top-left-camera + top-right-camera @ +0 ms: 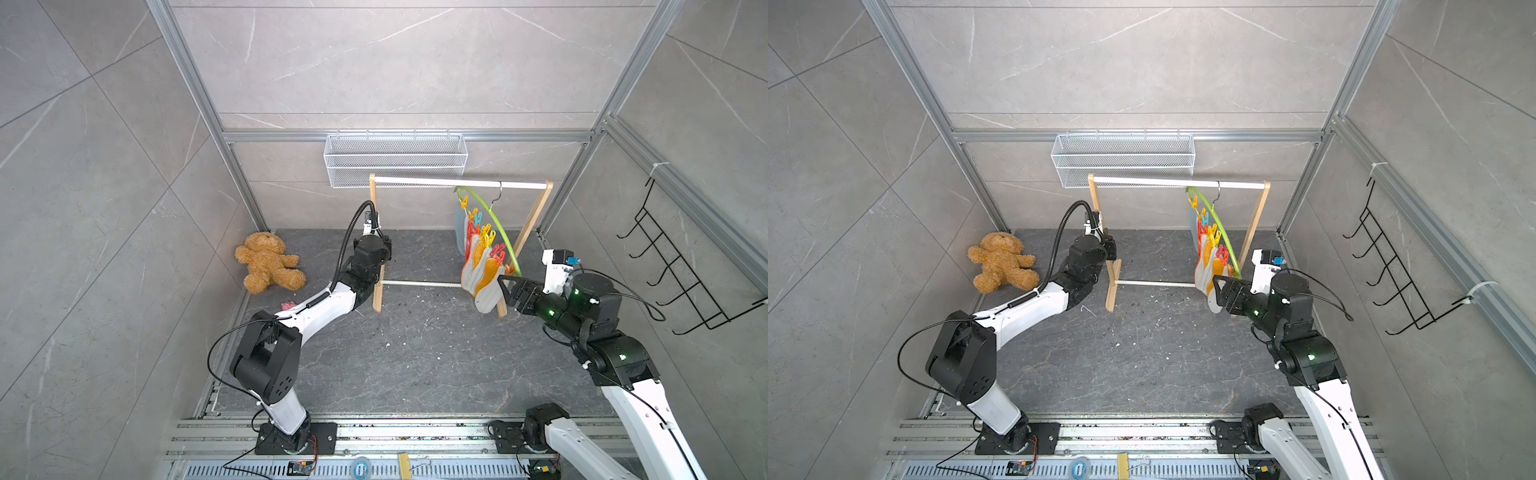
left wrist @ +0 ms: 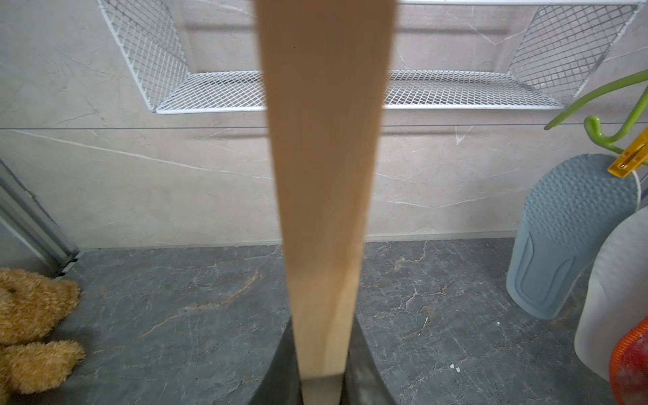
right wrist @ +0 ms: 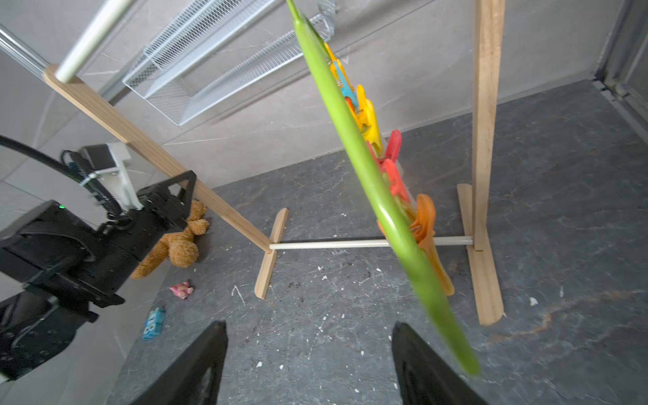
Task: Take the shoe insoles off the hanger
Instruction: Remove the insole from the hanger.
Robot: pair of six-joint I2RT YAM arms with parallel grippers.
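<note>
Left gripper point(image 2: 322, 336): clamped on wooden frame post point(image 2: 322, 175) | right gripper point(image 3: 310, 328): jaws wide, empty; arm extended toward hanger point(image 3: 371, 182)

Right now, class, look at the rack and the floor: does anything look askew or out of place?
Yes. The green hanger hangs steeply tilted from the wooden rack's rail, with the insoles overlapping beneath it. A teddy bear lies sprawled on the floor, which is also scattered with white specks.
</note>
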